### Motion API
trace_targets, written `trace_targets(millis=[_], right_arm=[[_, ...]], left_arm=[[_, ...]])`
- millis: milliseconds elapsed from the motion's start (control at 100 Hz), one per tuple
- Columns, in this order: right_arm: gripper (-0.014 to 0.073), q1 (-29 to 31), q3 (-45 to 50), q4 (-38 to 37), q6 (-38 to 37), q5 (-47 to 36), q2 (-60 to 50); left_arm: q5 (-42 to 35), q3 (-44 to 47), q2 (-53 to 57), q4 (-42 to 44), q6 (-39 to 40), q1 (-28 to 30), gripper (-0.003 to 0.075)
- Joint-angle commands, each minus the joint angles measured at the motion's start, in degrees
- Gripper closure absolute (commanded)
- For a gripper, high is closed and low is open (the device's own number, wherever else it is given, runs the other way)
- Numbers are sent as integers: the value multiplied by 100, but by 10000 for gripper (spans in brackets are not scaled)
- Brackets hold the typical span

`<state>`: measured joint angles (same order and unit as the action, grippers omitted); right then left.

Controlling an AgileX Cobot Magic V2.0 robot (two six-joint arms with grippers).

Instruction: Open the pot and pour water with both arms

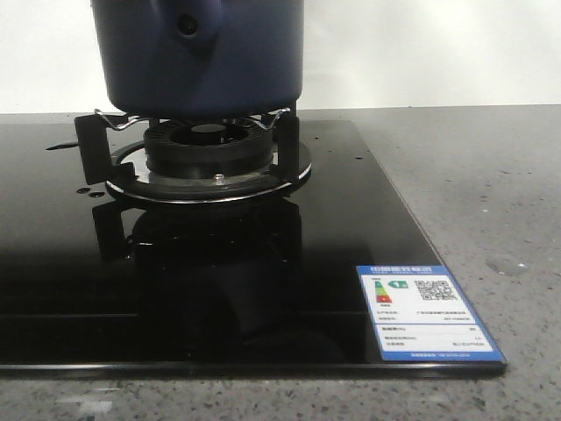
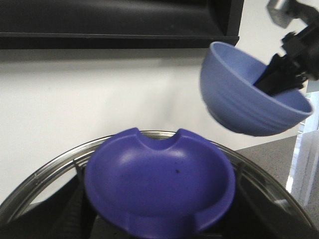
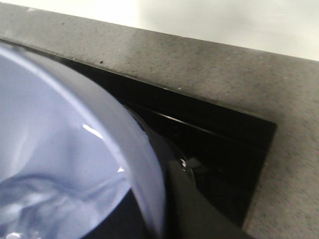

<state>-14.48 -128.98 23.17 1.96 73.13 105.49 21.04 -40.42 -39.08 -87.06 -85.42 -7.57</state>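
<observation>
The pot (image 1: pixel 198 54) sat on the burner stand (image 1: pixel 208 156) of the black glass hob (image 1: pixel 263 289), dark navy w/ its stubby side knob (image 1: pixel 187 24) facing the front cam; its top was cut off in that view, so whether it stood open couldn't be read there. In the left wrist view a glass lid (image 2: pixel 149 189) w/ a metal rim and a purple-blue dished handle filled the lower frame, apparently held up by the left gripper, w/ the dark, blurred fingers showing on both sides of the handle, so jaw state: closed on it. Up and to the side of it a lighter blue ribbed bowl (image 2: pixel 251 89) hung tilted and a bit motion-blurred, w/ the right gripper (image 2: pixel 279 74) clamped on its rim, one black finger inside. The right wrist view showed that bowl's pale inside (image 3: pixel 60 149) close up, water (image 3: pixel 45 204) pooled glossy near the bottom, w/ the hob corner and grey countertop (image 3: pixel 224 64) below. Judged step: pour, approx mid-task w/ lid off. To do it well, I'd keep the lid held clear to one side, bring the bowl's lip over the pot mouth before tipping further, tilt slowly so the stream lands inside, and keep the grip firm since a rim pinch could slip.
</observation>
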Motion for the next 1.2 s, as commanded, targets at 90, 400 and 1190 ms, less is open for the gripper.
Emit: trace_targets(millis=[90, 400, 1190], right_arm=[[651, -325, -359, -214, -31, -564, 30], [651, -879, -359, -1822, -31, -1448, 199], [650, -1993, -359, -5855, -196, -2137, 378]], left_arm=[[78, -202, 34, -289, 45, -41, 459], [78, -202, 34, -289, 45, -41, 459], [43, -194, 34, -289, 45, -225, 459]])
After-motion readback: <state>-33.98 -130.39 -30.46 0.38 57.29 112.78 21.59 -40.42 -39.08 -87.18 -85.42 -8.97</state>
